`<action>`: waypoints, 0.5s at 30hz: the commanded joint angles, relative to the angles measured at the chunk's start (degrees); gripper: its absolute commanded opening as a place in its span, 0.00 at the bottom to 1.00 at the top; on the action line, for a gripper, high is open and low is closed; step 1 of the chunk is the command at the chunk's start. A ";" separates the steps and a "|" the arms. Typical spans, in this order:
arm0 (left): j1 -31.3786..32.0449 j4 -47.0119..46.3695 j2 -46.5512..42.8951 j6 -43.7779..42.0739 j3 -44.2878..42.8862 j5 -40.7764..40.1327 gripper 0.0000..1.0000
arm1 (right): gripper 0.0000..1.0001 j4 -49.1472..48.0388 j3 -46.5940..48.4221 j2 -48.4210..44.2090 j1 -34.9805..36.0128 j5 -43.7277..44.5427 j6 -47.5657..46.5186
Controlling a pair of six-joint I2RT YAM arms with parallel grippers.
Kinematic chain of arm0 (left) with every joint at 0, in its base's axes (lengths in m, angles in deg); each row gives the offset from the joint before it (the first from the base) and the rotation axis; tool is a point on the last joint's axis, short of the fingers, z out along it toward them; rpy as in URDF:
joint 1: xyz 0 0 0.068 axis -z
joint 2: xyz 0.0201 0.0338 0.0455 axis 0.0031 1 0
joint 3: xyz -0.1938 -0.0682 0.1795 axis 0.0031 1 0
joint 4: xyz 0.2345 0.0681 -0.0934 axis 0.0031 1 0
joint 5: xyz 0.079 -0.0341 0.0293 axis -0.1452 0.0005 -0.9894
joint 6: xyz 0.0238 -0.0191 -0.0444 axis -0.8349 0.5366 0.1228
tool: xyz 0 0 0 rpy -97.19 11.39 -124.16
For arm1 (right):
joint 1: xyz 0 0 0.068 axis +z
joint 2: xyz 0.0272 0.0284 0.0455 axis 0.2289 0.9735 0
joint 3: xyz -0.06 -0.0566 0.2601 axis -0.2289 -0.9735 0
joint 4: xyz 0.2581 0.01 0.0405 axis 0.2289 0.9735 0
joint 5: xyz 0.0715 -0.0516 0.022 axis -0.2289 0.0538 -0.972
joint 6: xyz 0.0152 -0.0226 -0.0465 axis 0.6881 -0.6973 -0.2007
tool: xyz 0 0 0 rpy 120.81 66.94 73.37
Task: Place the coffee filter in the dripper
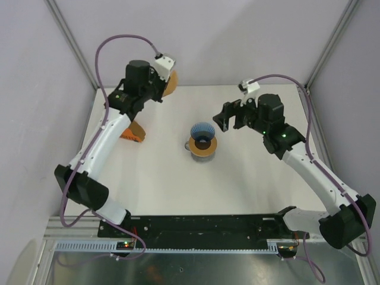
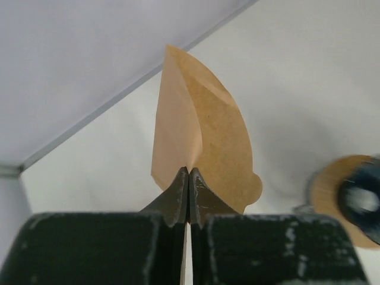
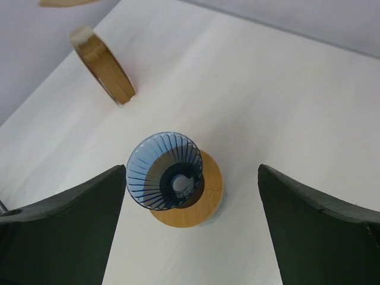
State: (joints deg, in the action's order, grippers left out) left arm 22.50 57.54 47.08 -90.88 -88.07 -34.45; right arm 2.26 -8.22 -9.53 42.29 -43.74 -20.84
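Dripper (image 1: 202, 134) stands near the middle of the counter, slightly toward the far edge, mouth up, seated on a flat wooden ring (image 1: 205, 149). A bit of grey mug (image 1: 187, 146) shows under the ring's left side. From your right wrist view you look straight down into the blue cone: the ribs run uncovered to the hole at the bottom. Orange holder (image 1: 132, 132) sits close to the left edge; you cannot tell what it holds. Coffee filter (image 2: 202, 136) is not on the counter. It is in your left gripper (image 2: 189, 178), over the far edge, left of the middle. The fingers are pressed together on the filter's narrow end, and the paper fans out beyond the tips, partly folded. From that wrist view the dripper is a blur at the right border, well apart from the filter. Your right gripper (image 1: 233, 123) hangs just right of the dripper, on the far side of the counter. Its jaws are spread wide and hold nothing, and the dripper shows between them in its own camera.
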 commanded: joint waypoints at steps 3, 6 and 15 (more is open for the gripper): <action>0.79 13.07 -4.93 5.73 -8.65 29.92 0.00 | 0.98 1.55 0.17 -5.20 -3.94 -0.85 1.57; 1.92 14.43 -4.98 7.38 -9.27 41.05 0.00 | 0.98 2.69 0.17 -6.52 -5.67 -2.20 2.08; 6.88 15.23 -2.55 8.13 -7.46 54.03 0.00 | 0.98 3.38 0.18 -12.21 -7.08 -6.46 -0.17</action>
State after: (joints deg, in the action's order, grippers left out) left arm 27.37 71.38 43.47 -84.10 -96.16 11.45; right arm 6.13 -8.24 -17.91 35.38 -47.10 -19.77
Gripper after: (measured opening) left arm 0.006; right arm 0.975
